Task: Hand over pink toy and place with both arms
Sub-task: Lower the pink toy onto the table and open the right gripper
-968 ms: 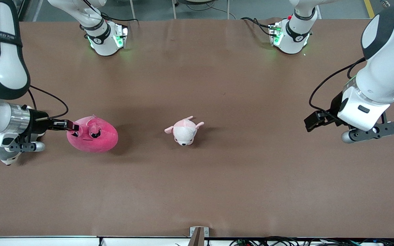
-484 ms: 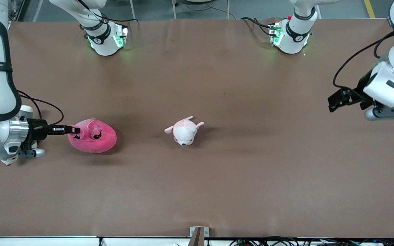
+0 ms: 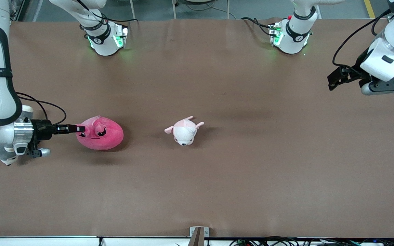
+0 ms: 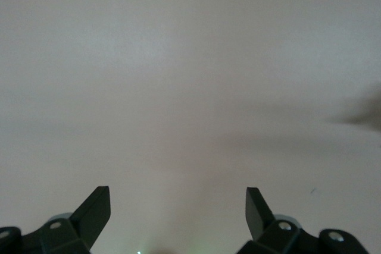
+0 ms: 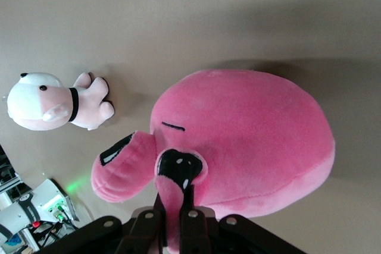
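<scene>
The brown table [image 3: 217, 177] is spanned by two white arms whose bases stand along the edge farthest from the front camera. The pink toy [image 3: 100, 133], the largest plush, is seen toward the right arm's end of the table, held just above the surface with its shadow beneath it. It is pinched by the right gripper [image 3: 79, 129], whose jaws are clamped tight on a fold of fabric at the toy's face; in the right wrist view the fingers [image 5: 181, 221] are seen closed on a strip of pink plush below the dark eye of the pink toy [image 5: 244, 141]. A smaller pale pink-and-white plush [image 3: 184, 130] lies near the table's middle, well apart from the toy. The left gripper [image 3: 335, 79] is held high over the left arm's end of the table, its fingers [image 4: 92, 212] spread wide around nothing.
</scene>
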Controlling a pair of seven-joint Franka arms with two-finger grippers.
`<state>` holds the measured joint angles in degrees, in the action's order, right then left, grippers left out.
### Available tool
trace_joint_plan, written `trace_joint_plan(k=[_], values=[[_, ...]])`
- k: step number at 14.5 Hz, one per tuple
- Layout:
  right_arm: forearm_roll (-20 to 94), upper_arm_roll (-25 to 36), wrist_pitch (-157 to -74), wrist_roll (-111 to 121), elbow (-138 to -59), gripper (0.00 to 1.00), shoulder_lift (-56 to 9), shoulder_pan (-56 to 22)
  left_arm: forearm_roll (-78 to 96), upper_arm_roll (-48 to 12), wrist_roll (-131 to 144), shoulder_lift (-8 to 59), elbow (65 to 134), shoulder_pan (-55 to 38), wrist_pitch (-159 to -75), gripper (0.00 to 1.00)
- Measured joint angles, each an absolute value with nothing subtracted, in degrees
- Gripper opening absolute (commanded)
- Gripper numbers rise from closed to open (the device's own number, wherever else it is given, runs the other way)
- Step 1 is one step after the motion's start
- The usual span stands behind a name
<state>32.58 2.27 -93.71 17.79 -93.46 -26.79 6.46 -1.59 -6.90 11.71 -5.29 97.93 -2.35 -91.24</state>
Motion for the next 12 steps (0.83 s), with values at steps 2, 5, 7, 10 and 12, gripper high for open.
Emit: trace_joint_plan(k=[2, 5, 7, 10, 12], values=[[33.2, 2.3, -93.7, 18.6, -93.5, 0.01, -28.1, 6.8, -1.6, -5.9, 9.0, -6.6, 99.3, -2.4, -91.3, 1.00], [34.7, 2.3, -93.2, 19.7, -93.5, 0.01, -29.0, 7.2, -1.6, -5.0, 7.5, -7.3, 99.7, -3.0, -91.3, 1.00], [34.8, 2.3, -93.0, 20.0, -93.4, 0.26, -29.1, 7.2, -1.6, -5.1, 7.5, -7.4, 99.7, -3.5, -91.3, 1.00], [34.8, 2.3, -93.2, 20.3, -93.3, 1.00, -29.1, 7.2, -1.6, -5.1, 7.7, -7.5, 99.7, -3.6, -91.3, 1.00], [34.8, 2.4, -93.2, 20.4, -91.9, 1.00, -29.2, 7.7, -1.6, -5.0, 7.8, -7.5, 99.8, -3.6, -91.2, 1.00]])
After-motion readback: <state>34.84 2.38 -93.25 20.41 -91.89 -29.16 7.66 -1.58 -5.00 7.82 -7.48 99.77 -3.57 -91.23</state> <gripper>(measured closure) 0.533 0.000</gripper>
